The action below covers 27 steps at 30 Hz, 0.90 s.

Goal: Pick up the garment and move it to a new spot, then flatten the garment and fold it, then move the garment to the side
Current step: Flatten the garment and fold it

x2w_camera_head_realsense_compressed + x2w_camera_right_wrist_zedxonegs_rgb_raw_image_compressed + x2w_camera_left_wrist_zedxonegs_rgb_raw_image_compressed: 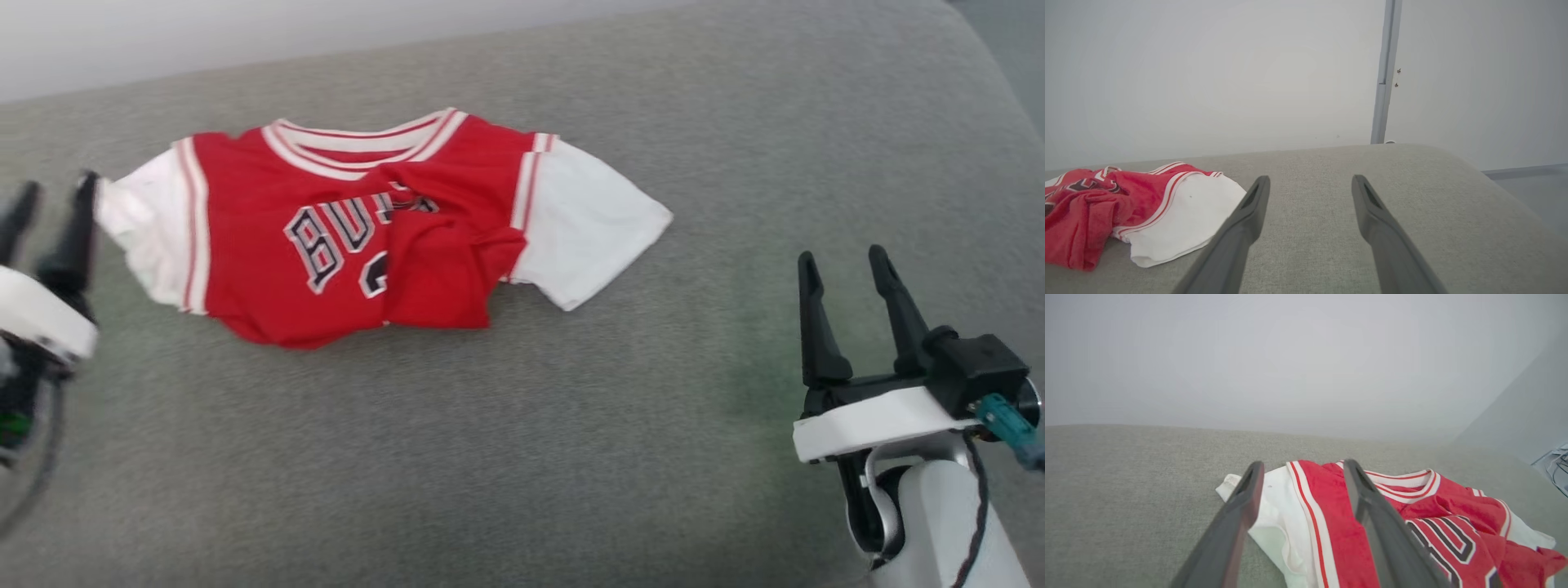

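Shirt [359, 237] is lying left-right, its sleeve [143, 233] just beside left gripper [57, 184], released; right gripper [842, 255], also released, is hanging farther off.

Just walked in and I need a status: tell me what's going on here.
A two-armed robot is working on a red-and-white T-shirt lying on a grey cushioned surface. The shirt is rumpled, its lower front bunched up, not yet flattened or folded. The left hand is open by the shirt's white sleeve, gripping nothing. The right hand is open too, off to the shirt's other side, apart from it.
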Motion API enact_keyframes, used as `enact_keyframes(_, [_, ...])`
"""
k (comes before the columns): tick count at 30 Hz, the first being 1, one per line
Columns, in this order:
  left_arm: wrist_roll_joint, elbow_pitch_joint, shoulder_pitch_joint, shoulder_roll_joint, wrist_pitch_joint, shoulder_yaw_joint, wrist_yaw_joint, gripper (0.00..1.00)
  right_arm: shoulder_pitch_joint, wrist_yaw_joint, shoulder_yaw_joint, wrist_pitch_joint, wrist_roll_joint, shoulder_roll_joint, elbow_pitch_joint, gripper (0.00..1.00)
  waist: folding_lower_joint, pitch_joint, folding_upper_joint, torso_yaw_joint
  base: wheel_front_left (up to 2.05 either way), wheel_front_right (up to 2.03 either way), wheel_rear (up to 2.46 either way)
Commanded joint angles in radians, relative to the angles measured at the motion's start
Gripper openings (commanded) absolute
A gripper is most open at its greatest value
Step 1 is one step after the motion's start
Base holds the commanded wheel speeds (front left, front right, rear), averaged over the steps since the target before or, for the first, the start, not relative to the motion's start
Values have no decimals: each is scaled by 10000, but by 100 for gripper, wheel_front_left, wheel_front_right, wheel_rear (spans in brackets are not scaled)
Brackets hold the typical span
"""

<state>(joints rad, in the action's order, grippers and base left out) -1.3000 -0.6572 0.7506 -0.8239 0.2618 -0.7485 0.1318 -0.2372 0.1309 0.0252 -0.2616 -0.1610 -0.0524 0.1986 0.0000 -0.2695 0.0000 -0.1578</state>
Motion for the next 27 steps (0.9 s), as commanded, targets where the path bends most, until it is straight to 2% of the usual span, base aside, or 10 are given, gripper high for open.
enact_keyframes(1, [864,333,-796,503,37,797,-27,100,-138,-3,-63,-49,101,-97,246,100,0,213,0,477,0,0,0])
enact_keyframes(7, [4460,2318,-3645,2614,41,4201,-496,100,-608,-3,-524,587,108,-759,1115,100,0,452,0,1272,0,0,0])
enact_keyframes(10, [6104,3138,-4763,3584,40,5202,-600,100,-884,-3,-743,1204,-2,-1254,1338,100,0,514,0,1666,0,0,0])
enact_keyframes(12, [7107,3537,-5348,4043,42,5705,-717,100,-1072,-3,-909,1753,-24,-1605,1498,100,0,545,0,1904,0,0,0])
enact_keyframes(15, [8218,4048,-5975,4770,41,6348,-668,100,-1348,-3,-1155,2889,-180,-2121,1718,100,0,567,0,2257,0,0,0])
enact_keyframes(16, [8218,4048,-5975,4770,41,6348,-668,100,-1348,-3,-1155,2889,-180,-2121,1718,100,0,567,0,2257,0,0,0])
enact_keyframes(17, [8458,4195,-6115,5012,43,6534,-620,100,-1449,-3,-1245,3352,-286,-2288,1794,100,0,565,0,2360,0,0,0])
enact_keyframes(22, [9563,4662,-6581,5849,43,7116,-360,100,-2212,-3,-1948,6053,-823,-3246,1781,100,0,397,0,2785,0,0,0])
enact_keyframes(27, [9939,4831,-6551,6415,42,7472,-101,100,-3106,-3,-2421,8522,-1503,-3984,1913,100,0,103,0,3092,0,0,0])
